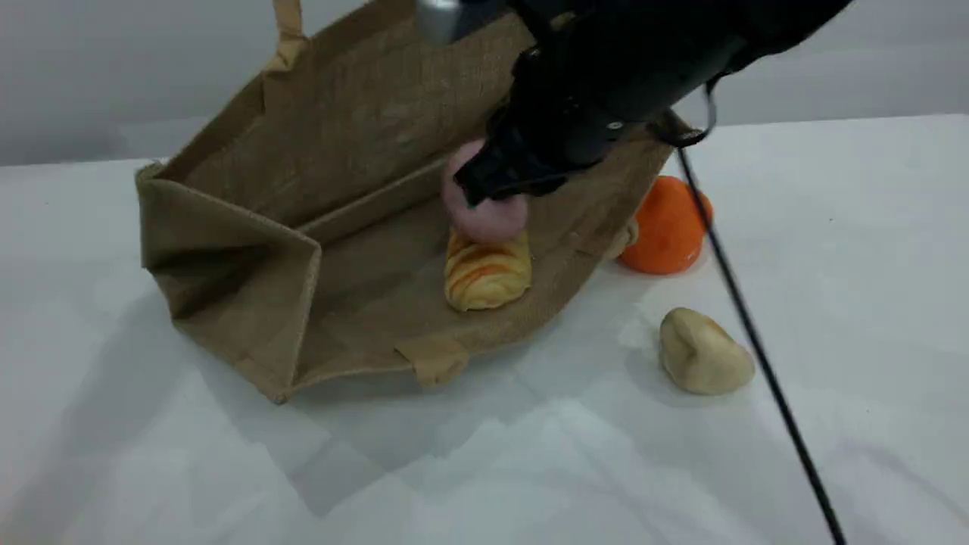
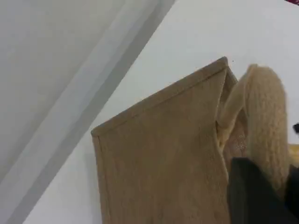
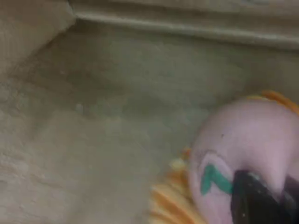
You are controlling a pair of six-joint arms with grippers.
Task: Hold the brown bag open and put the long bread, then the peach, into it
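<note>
The brown bag (image 1: 356,129) lies on its side with its mouth held open toward the camera. Its upper beige handle (image 2: 268,121) runs up into my left gripper (image 2: 254,191), which is shut on it. The long bread (image 1: 486,274), yellow with orange stripes, rests on the lower wall inside the bag. Right above it, touching its top, is the pink peach (image 1: 488,216) with its green leaf mark (image 3: 212,179). My right gripper (image 1: 473,185) reaches into the bag and is shut on the peach. In the right wrist view one dark fingertip (image 3: 261,200) presses on the peach (image 3: 247,140).
A bright orange round fruit (image 1: 666,227) sits just outside the bag's right edge. A pale beige lumpy piece (image 1: 704,352) lies in front of it. A black cable (image 1: 757,348) hangs from the right arm across the table's right side.
</note>
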